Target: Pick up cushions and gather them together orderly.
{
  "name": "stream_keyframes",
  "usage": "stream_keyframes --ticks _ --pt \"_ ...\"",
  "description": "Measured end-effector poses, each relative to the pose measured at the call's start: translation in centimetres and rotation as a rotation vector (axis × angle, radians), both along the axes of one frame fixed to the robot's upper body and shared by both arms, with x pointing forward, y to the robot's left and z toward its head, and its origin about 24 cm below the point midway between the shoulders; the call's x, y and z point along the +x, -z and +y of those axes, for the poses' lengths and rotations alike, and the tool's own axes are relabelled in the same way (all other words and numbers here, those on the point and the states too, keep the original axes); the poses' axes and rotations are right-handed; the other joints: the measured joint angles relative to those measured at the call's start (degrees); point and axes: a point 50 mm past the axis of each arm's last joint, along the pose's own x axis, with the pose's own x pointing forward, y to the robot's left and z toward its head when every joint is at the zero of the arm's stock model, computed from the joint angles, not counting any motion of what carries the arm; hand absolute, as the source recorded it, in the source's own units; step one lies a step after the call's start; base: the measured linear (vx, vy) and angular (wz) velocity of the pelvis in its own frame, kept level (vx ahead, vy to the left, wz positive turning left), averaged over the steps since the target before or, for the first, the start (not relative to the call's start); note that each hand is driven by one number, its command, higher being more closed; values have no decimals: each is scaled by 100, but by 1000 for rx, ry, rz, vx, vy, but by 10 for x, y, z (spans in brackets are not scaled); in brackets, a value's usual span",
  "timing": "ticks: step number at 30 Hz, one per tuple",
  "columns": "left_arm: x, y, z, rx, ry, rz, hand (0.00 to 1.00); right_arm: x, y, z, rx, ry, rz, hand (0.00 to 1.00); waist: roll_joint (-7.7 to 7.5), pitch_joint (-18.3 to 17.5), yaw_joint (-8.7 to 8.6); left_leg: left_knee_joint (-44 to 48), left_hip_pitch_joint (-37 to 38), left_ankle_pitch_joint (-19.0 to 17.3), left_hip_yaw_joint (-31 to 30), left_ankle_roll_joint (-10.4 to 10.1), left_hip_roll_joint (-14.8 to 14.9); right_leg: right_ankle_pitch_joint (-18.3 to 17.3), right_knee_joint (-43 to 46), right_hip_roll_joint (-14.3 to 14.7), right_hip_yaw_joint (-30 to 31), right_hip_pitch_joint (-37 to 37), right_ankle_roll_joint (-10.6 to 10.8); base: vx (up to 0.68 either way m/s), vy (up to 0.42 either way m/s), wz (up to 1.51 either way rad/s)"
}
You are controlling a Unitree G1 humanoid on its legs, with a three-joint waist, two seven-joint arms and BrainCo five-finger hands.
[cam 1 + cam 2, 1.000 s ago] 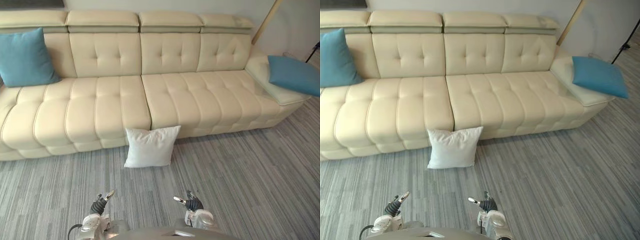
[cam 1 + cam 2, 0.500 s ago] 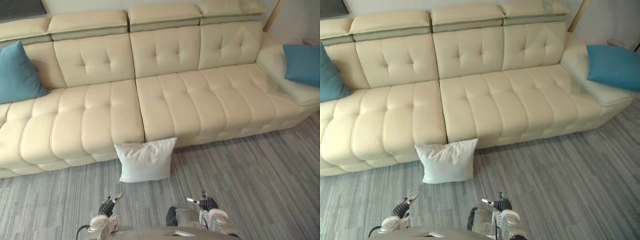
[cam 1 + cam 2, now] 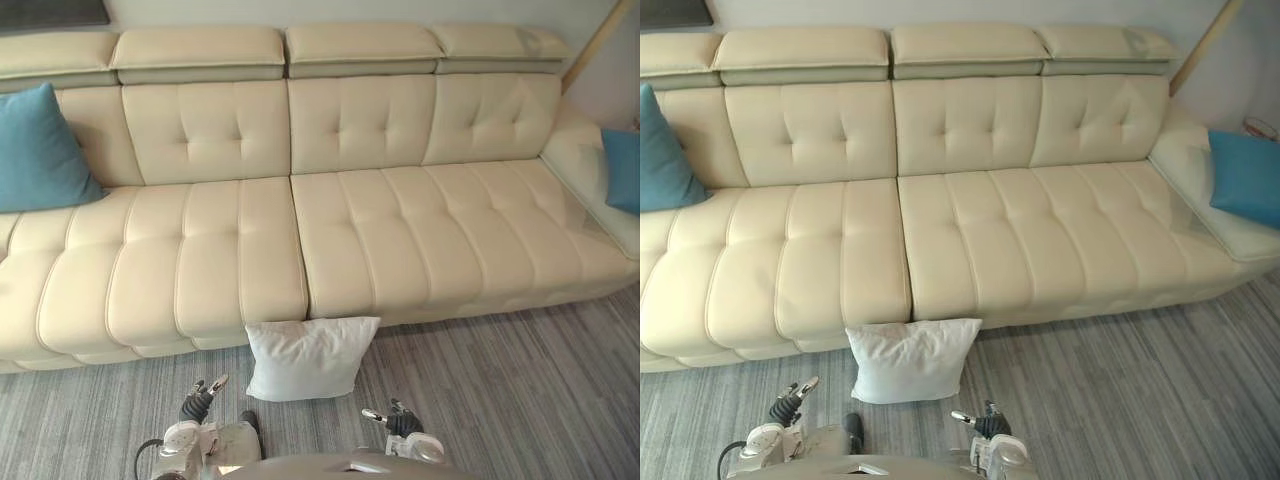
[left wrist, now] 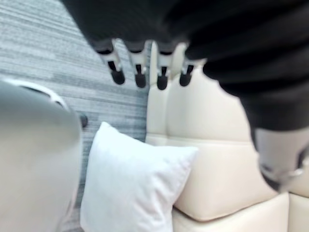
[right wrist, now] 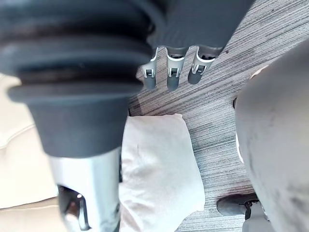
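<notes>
My left hand [image 3: 197,403] hangs low over the grey striped carpet [image 3: 520,390], its fingers straight and relaxed, with nothing in it. My right hand [image 3: 398,421] is just as loose and empty, a little way across from the left. Just beyond the two of them the white cushion [image 3: 311,358] stands on the carpet, leaning against the front of the cream tufted sofa [image 3: 300,240] below the seam where two seat sections meet. Neither of my hands touches it. A blue cushion [image 3: 40,148] leans upright against the backrest at my far left. A second blue cushion [image 3: 1246,176] lies on the wide armrest at my far right, and both are well apart from the white one.
</notes>
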Motion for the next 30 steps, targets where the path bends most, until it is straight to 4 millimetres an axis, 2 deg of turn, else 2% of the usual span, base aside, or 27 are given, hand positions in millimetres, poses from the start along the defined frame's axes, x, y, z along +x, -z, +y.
stream_keyframes --ticks 4,8,11,13,14,16,17,18,20,22,24,25,28,30 --pt "1 0 -4 -2 26 3 0 2 -1 -5 -22 -18 -3 0 90 10 -69 -97 -20 90 -43 -24 -18 -95 -31 -5 -32 -5 118 -79 -58 2" --pt "0 1 -5 -2 32 5 0 4 -2 -5 -30 -18 -4 0 104 11 -101 -101 -11 139 -56 -94 9 -294 -30 -2 -25 -2 273 -102 -54 -2" --pt "-1 0 -3 -1 21 -1 0 4 -1 -7 -38 -18 5 0 -35 -10 10 -57 39 -162 5 65 -188 -509 288 -263 86 -184 318 -32 52 -15" --pt "0 0 -3 2 25 -4 0 1 0 -8 -42 -17 13 0 -88 -18 18 -60 88 -314 -30 125 -290 -435 564 -361 115 -210 475 30 98 -15" --pt "0 0 -4 0 26 -1 0 3 -1 -9 -46 -19 7 0 4 50 -2 -61 123 -201 -125 54 -256 -400 1283 -380 154 -522 442 -2 93 -2" --pt "0 0 -3 2 25 1 0 6 -3 -9 -46 -21 -6 0 75 54 -21 -61 312 -261 -190 126 -145 -27 2226 -383 183 -906 173 28 86 11" --pt "-1 0 -3 1 23 0 0 7 -3 -8 -45 -25 -8 0 114 97 -30 -60 360 -288 -234 144 -92 -53 2438 -370 207 -1009 71 116 42 31" --pt "-1 0 0 7 17 0 0 7 -2 -2 -41 -50 -8 0 2 80 -31 -62 404 -336 -338 164 -31 -423 2293 -298 230 -1083 93 112 33 31" --pt "0 -1 1 9 15 -2 0 7 -3 0 -46 -72 -8 0 -17 80 -8 -61 378 -376 -402 146 13 -549 1752 -148 279 -1146 187 55 14 29" --pt "-1 -1 2 11 11 -2 0 7 -2 0 -47 -75 -7 0 -58 53 -10 -60 331 -410 -524 101 -50 -205 859 -29 416 -1148 189 103 -33 35" --pt "-1 -1 4 13 2 -2 0 4 -1 1 -44 -78 2 0 -118 7 -3 -59 340 -431 -585 75 -153 95 543 -18 414 -1093 173 127 -102 31" --pt "-4 0 4 11 -9 7 0 1 -1 0 -45 -81 8 0 -126 -72 -38 -59 359 -439 -638 13 -223 372 329 25 483 -1002 286 157 -145 32" --pt "-10 2 -1 -3 -12 21 0 0 -1 -5 -61 -83 14 0 65 -259 -47 -60 338 -476 -676 -67 -46 364 101 223 377 -937 212 167 -116 9" --pt "-13 5 -9 -24 -9 34 0 0 -1 -9 -69 -74 12 0 154 -290 -131 -59 265 -458 -801 -94 67 381 -11 335 201 -867 174 192 -119 24"
